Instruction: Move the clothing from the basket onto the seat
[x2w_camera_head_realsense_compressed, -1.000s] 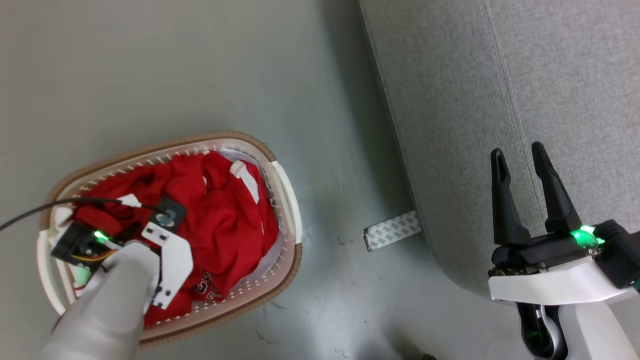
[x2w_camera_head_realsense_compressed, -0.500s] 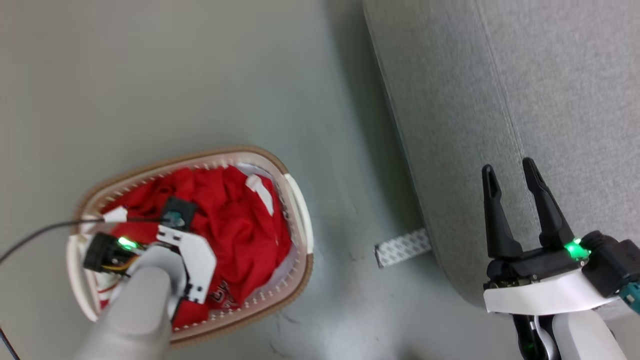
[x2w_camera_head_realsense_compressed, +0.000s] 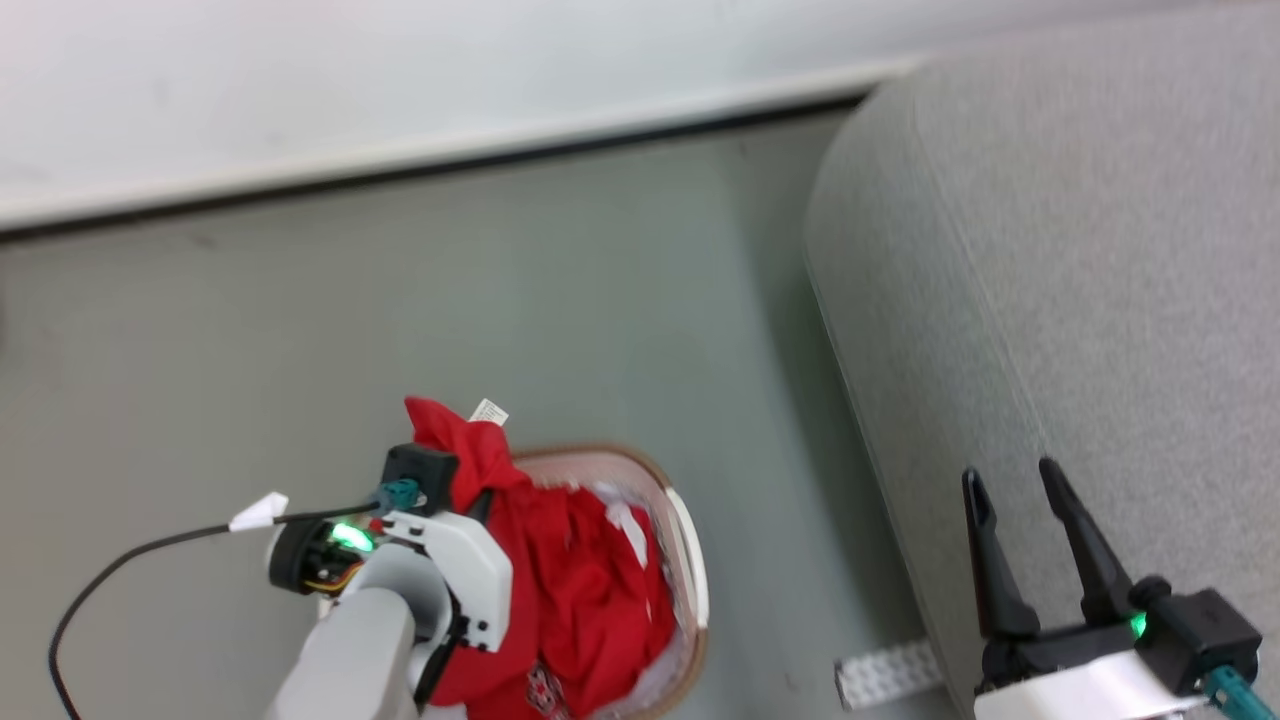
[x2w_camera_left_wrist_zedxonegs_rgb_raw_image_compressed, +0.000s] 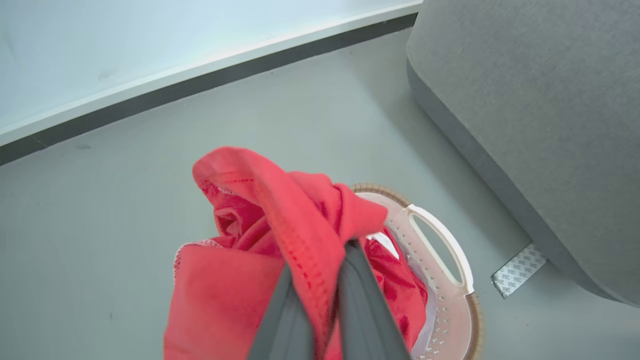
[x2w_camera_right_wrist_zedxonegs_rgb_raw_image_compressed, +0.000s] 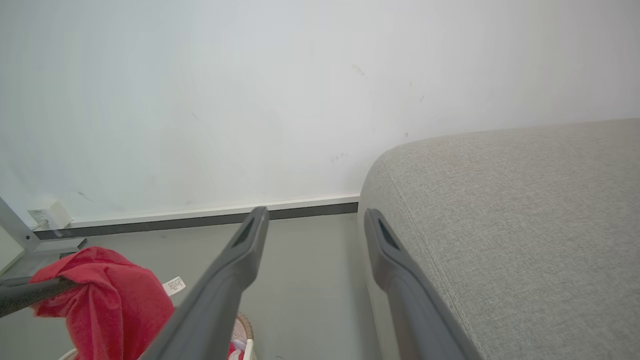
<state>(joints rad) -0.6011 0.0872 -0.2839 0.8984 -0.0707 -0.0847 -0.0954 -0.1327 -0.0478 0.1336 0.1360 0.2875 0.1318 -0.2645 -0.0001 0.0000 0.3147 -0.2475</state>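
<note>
Trailing in from the far left of the head view, a black cable (x2w_camera_head_realsense_compressed: 130, 560) crosses the grey floor (x2w_camera_head_realsense_compressed: 560, 300) to the wrist of the left gripper (x2w_camera_left_wrist_zedxonegs_rgb_raw_image_compressed: 318, 270). The floor meets a white wall (x2w_camera_head_realsense_compressed: 400, 80) at the top.

The left gripper is clamped tight on a fold of the red clothing (x2w_camera_left_wrist_zedxonegs_rgb_raw_image_compressed: 260, 200). In its wrist view the two dark fingers (x2w_camera_left_wrist_zedxonegs_rgb_raw_image_compressed: 367, 310) press together, with a hemmed edge of fabric pinched between them and draped over their tips. The pinched bunch stands raised above the basket (x2w_camera_head_realsense_compressed: 692, 560), and a small white label (x2w_camera_head_realsense_compressed: 489, 411) sticks out at its top.

From the grip the clothing hangs down into the basket, where the rest lies heaped. It is red with white trim and has some print near the bottom edge of the head view. The basket sits on the floor, its tan rim and white handle on the side facing the seat (x2w_camera_head_realsense_compressed: 1100, 300).

Right of the basket and apart from it, a pale patterned strip of tape (x2w_camera_head_realsense_compressed: 885, 672) lies on the floor, one end at the foot of the seat. The seat is light grey with a rounded edge and takes up the right side of the view.

At the lower right the right gripper (x2w_camera_head_realsense_compressed: 1010, 478) hangs over the seat's edge. Its fingers are spread apart, pointing up the view, with nothing between them.
</note>
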